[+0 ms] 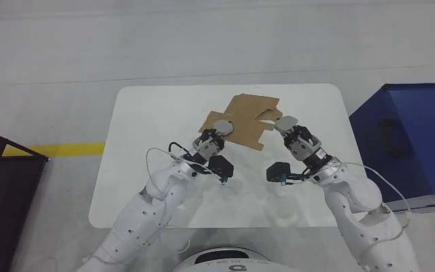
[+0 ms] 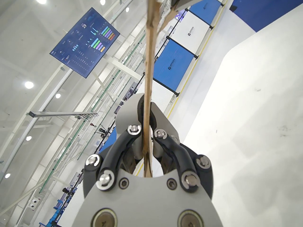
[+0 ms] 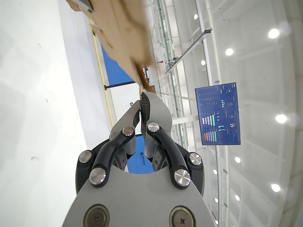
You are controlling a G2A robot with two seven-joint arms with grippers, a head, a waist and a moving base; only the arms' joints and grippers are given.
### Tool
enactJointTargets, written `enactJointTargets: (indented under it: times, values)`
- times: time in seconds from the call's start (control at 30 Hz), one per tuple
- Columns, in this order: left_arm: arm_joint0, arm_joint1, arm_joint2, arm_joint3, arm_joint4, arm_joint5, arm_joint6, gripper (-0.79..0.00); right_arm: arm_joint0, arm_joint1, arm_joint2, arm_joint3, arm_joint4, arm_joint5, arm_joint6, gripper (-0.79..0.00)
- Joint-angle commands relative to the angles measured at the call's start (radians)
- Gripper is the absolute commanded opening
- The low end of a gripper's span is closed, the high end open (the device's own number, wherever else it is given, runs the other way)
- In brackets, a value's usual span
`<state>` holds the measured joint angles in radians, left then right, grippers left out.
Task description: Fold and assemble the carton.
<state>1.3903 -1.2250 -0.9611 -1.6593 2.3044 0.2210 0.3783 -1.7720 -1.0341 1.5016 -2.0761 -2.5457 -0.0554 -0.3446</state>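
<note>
The carton (image 1: 248, 112) is a flat brown cardboard blank with cut flaps, held over the far middle of the white table (image 1: 149, 136). My left gripper (image 1: 221, 128) is shut on its near left edge. In the left wrist view the carton (image 2: 149, 48) runs edge-on between the fingers of the left gripper (image 2: 145, 105). My right gripper (image 1: 285, 124) is at the carton's right side. Its fingers are shut and pinch only the tip of a flap of the carton (image 3: 118, 24), which meets the right gripper (image 3: 142, 100) at its fingertips.
A blue bin (image 1: 401, 136) stands on the floor just past the table's right edge. A dark frame (image 1: 13, 170) sits off the left side by a yellow floor line (image 1: 68, 148). The table's left and near parts are bare white surface.
</note>
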Motion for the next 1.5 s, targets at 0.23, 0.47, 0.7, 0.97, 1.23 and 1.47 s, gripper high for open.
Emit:
enactJointTargets:
  times: [0.23, 0.47, 0.7, 0.97, 1.23, 1.47]
  values:
    - [0.062, 0.01, -0.11, -0.047, -0.398, -0.294, -0.086, -0.785, -0.167, -0.002, 0.265, 0.018, 0.189, 0.12, 0.043, 0.0]
    - [0.085, 0.004, -0.227, -0.183, -1.428, -0.673, -0.535, -0.785, -0.308, -0.02, 0.399, 0.082, 0.527, 0.205, -0.095, 0.0]
    - [0.012, 0.013, -0.244, -0.256, -2.01, -0.719, -0.896, -0.785, -0.34, -0.035, 0.396, 0.131, 0.678, 0.226, -0.227, 0.0]
    - [-0.013, 0.019, -0.228, -0.256, -2.258, -0.733, -1.009, -0.785, -0.336, -0.047, 0.372, 0.156, 0.772, 0.215, -0.346, 0.0]
    - [-0.009, 0.022, -0.235, -0.264, -2.385, -0.693, -1.036, -0.785, -0.34, -0.054, 0.376, 0.157, 0.838, 0.197, -0.403, 0.0]
    - [-0.023, 0.029, -0.253, -0.26, -2.226, -0.673, -1.076, -0.785, -0.34, -0.054, 0.376, 0.157, 0.838, 0.197, -0.403, 0.0]
